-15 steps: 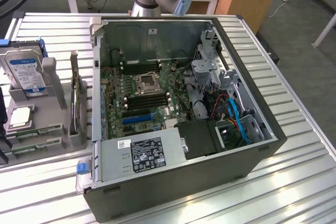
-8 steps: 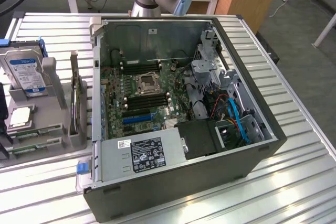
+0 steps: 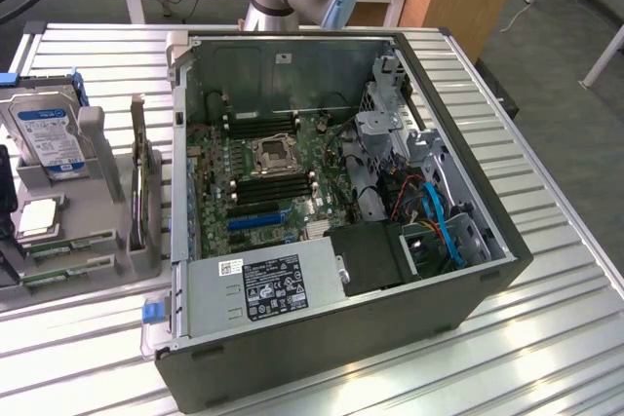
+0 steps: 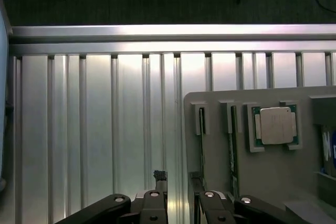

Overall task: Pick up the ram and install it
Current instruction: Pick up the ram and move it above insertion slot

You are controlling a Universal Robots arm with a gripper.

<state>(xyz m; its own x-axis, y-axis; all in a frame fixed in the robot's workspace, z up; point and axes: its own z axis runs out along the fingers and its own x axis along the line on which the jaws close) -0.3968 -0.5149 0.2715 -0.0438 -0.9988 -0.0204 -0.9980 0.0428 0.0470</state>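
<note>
- The black two-fingered gripper (image 4: 177,178) hung over the flat grey plastic holder's (image 4: 215,103) edge, fingers apart and holding nothing.
- The long, thin green ram stick (image 4: 202,140) stood on edge in the holder's outermost slot, just beside one finger.

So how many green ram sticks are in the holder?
2. One ram stick stands in the grey holder beside the silver chip; the other ram stick is one slot farther. None looks hidden.

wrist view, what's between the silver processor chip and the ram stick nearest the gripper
A second thin green ram stick in the grey holder, wrist view.
</note>
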